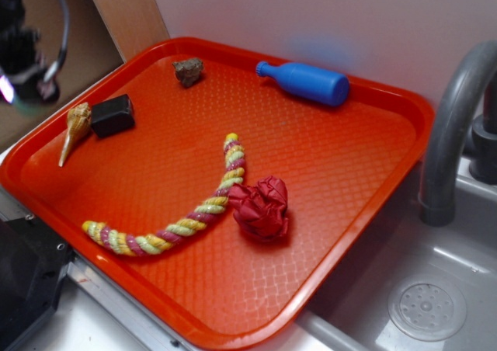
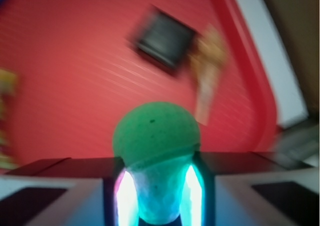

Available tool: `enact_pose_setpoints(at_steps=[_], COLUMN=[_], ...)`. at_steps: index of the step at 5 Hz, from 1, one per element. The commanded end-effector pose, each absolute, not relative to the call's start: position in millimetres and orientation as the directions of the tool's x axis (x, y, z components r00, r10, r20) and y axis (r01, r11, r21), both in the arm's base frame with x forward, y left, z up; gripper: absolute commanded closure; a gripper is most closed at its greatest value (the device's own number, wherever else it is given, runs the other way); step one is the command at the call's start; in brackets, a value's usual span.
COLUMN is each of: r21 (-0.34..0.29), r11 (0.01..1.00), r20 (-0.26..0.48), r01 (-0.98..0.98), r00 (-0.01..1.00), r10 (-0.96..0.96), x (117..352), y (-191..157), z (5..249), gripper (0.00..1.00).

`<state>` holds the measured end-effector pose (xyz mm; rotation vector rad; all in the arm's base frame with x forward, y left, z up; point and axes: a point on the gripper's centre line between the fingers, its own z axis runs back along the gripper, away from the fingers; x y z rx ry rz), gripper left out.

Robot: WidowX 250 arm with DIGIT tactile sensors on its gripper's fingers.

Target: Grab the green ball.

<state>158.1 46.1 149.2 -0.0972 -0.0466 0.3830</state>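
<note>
the gripper [image 2: 159, 196] is clamped on the one green ball [image 2: 156, 136], held above the tray [image 1: 373, 203]. on the tray lie one black block [image 1: 113, 115], one shell [image 1: 74, 130], one rock [image 1: 188, 71], one blue bottle [image 1: 307, 81], one rope [image 1: 190, 211] and one red wad [image 1: 261, 207].

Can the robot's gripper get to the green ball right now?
Yes, it looks like it already has it: in the wrist view the green ball sits squeezed between the gripper fingers, above the red tray.
</note>
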Motion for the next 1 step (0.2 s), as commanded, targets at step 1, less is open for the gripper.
enact_pose_setpoints(at_steps=[1], r21=[-0.149], r11=[0.945], r20=[0.095], r01=[-0.292], r00=[0.947], r10=[0.308], x=[164.7], y=[-5.6], z=[258.5], gripper=[1.00])
